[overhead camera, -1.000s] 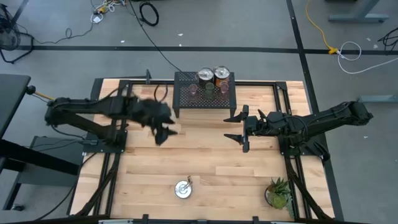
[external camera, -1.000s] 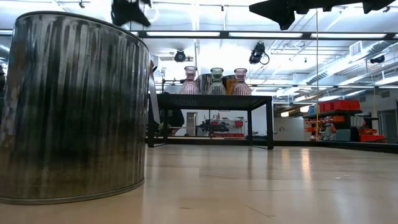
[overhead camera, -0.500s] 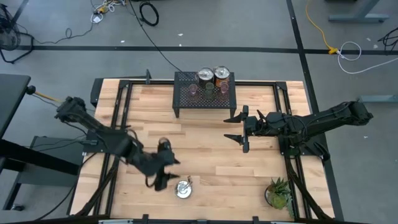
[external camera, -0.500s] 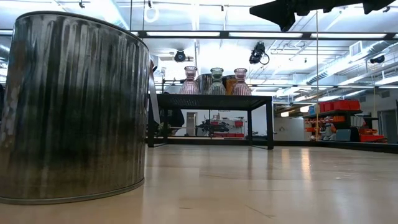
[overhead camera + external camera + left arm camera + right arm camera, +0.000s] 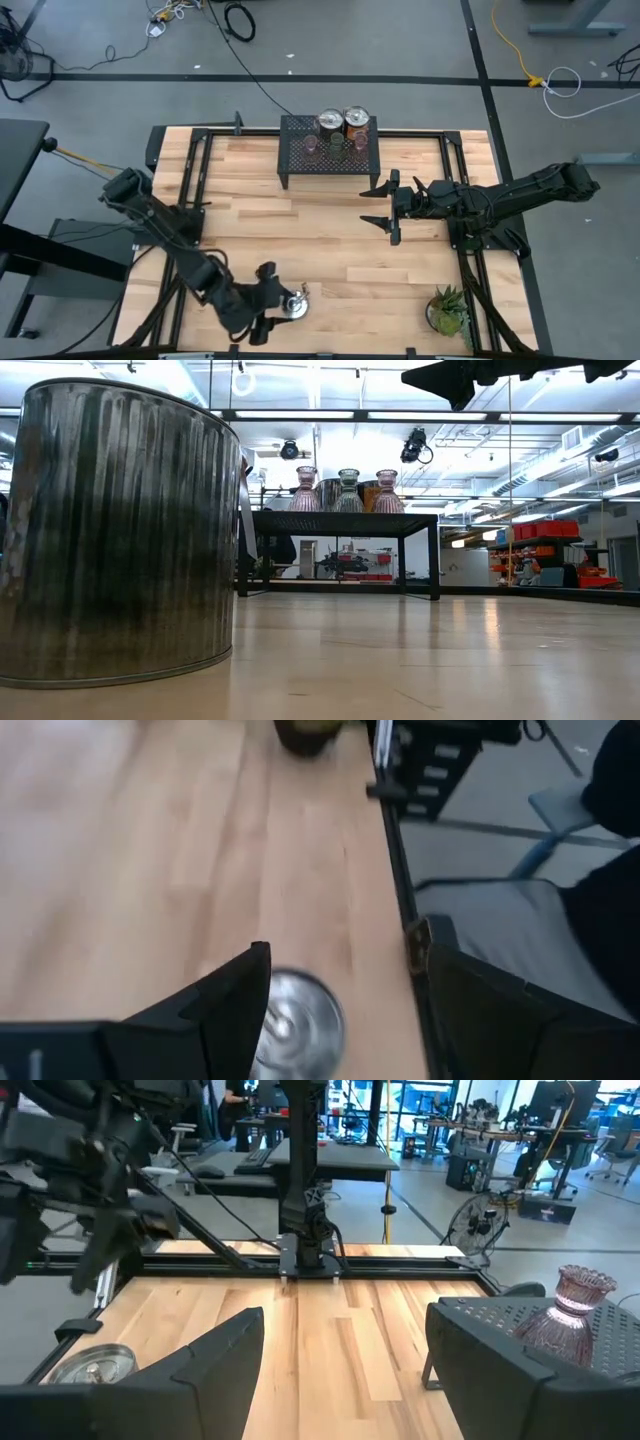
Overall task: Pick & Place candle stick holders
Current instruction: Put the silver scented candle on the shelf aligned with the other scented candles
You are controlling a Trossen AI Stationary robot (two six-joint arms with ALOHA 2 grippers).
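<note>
L gripper (image 5: 272,312) swung from the rack (image 5: 330,160) to the last holder (image 5: 294,303), jaws apart; R gripper (image 5: 385,212) idle, open. Five holders (image 5: 343,123) already racked.

Left arm swings from the rack down to the lone holder

The left gripper (image 5: 268,312), a second ago up beside the rack (image 5: 329,152) near the table's back, has swept across the wood to the front edge. It now sits at the silver-topped holder (image 5: 294,303), fingers (image 5: 228,1003) spread, the holder's shiny top showing between them in the wrist view. In the low view the dark gripper shape at top left is gone
</note>
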